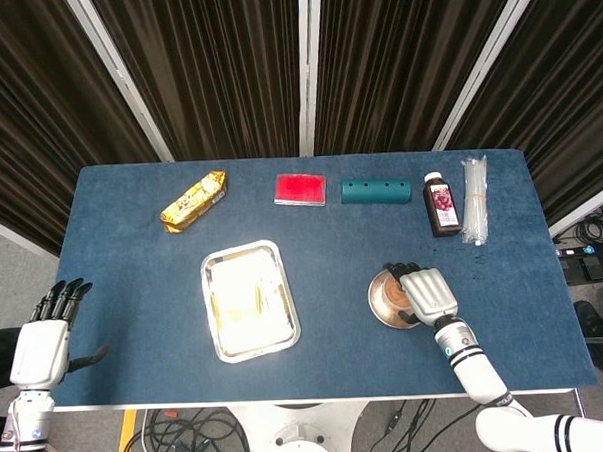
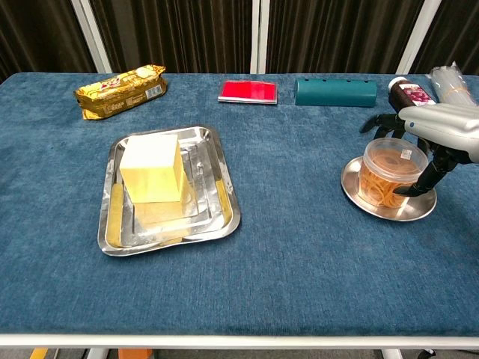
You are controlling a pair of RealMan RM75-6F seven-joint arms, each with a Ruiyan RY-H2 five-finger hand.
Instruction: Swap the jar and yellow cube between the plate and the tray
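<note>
I get even, bright overhead light in both views; the shiny rectangular metal tray [image 2: 224,206] throws glare and reflections, shadows on the blue felt table [image 2: 299,262] stay soft, and focus looks sharp throughout

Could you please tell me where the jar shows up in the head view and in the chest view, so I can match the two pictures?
Head view: the jar sits lower right of centre on the plate, half under the right hand.
Chest view: the jar is at the right edge, mid-height.
Shared landmark: the tray with the yellow cube.
</note>
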